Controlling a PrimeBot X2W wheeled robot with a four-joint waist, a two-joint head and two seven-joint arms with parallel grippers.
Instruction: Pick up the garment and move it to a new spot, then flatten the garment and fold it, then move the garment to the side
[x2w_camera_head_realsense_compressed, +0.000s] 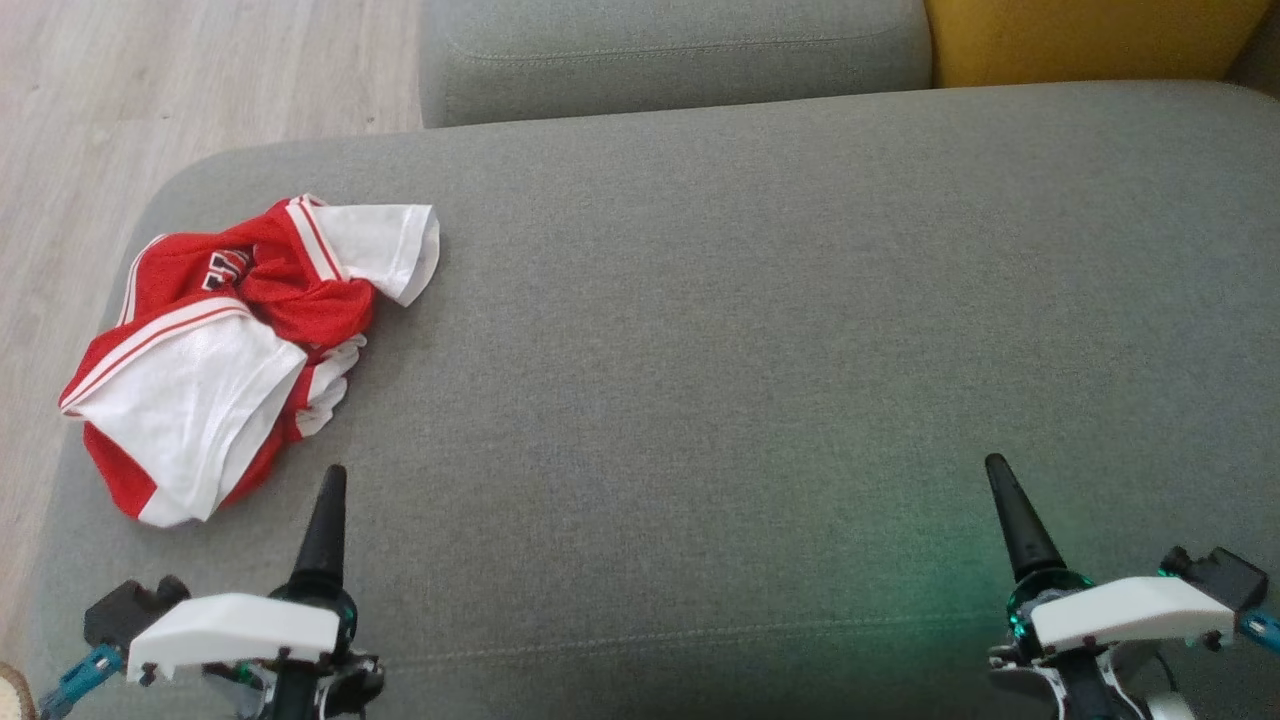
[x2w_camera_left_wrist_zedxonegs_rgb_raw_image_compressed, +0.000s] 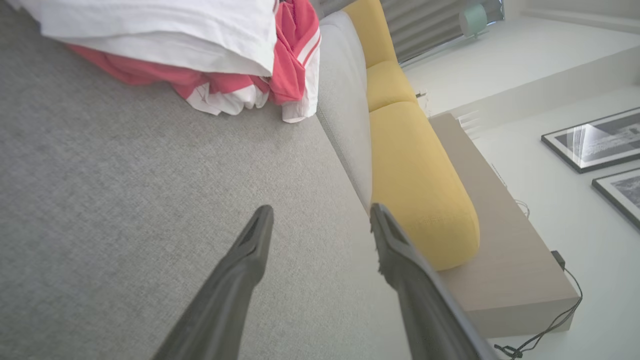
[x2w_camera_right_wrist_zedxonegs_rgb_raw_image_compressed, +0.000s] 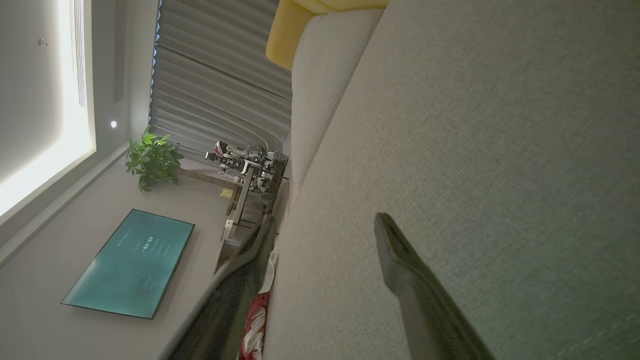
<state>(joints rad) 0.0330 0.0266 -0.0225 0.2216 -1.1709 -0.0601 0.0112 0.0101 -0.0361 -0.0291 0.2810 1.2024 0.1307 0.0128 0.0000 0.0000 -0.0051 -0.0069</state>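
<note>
The left gripper (x2w_camera_left_wrist_zedxonegs_rgb_raw_image_compressed: 320, 212) has its two dark fingers spread wide apart, with nothing between them but sofa. The right gripper (x2w_camera_right_wrist_zedxonegs_rgb_raw_image_compressed: 324, 220) is the same: fingers apart, holding nothing.

In the head view, both grippers sit low in the frame, one at the lower left and one at the lower right, pointing up. Each looks like one dark spike there, so you cannot see the gap. The wrist views show the gaps well.

The garment (x2w_camera_head_realsense_compressed: 230, 340) is a red and white heap at the left of the frame, on the grey sofa seat (x2w_camera_head_realsense_compressed: 750, 300). It lies near the seat's left edge. It sits just up and to the left of the left gripper's tip, close but not touching. The heap's long way runs from lower left to upper right.

The left arm is much nearer, I think, so it should reach first. The right gripper is well apart from the heap.

The left wrist view shows the heap from the side, at the upper left: white cloth lies on top of red. The right wrist view shows a small red and white bit at the bottom edge.
</note>
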